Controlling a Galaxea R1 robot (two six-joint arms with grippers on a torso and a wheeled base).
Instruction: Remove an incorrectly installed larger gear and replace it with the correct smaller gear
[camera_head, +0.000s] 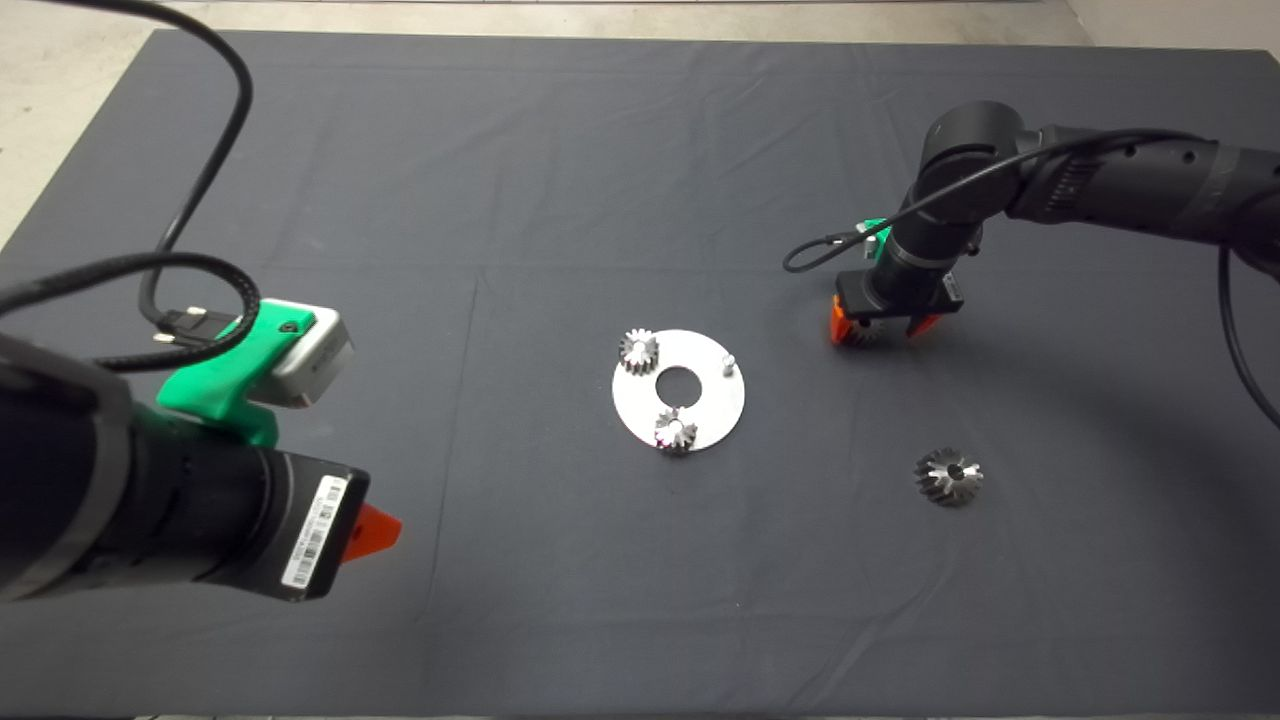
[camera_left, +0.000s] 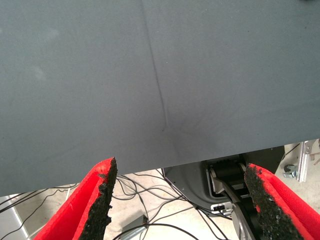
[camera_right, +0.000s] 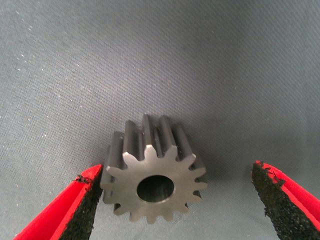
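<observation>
Small gear (camera_right: 154, 172) lies on the dark mat (camera_head: 560, 180) between the open fingers of the right hand (camera_head: 884, 333), lowered to grip it for the disc's bare peg (camera_head: 729, 360). Larger gear (camera_head: 948, 476) lies discarded nearby; left hand (camera_left: 180, 205) waits open.

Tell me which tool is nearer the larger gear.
Right. The right tool hangs above the mat just beyond the larger gear, over a smaller gear; the left tool waits far across the mat.
</observation>
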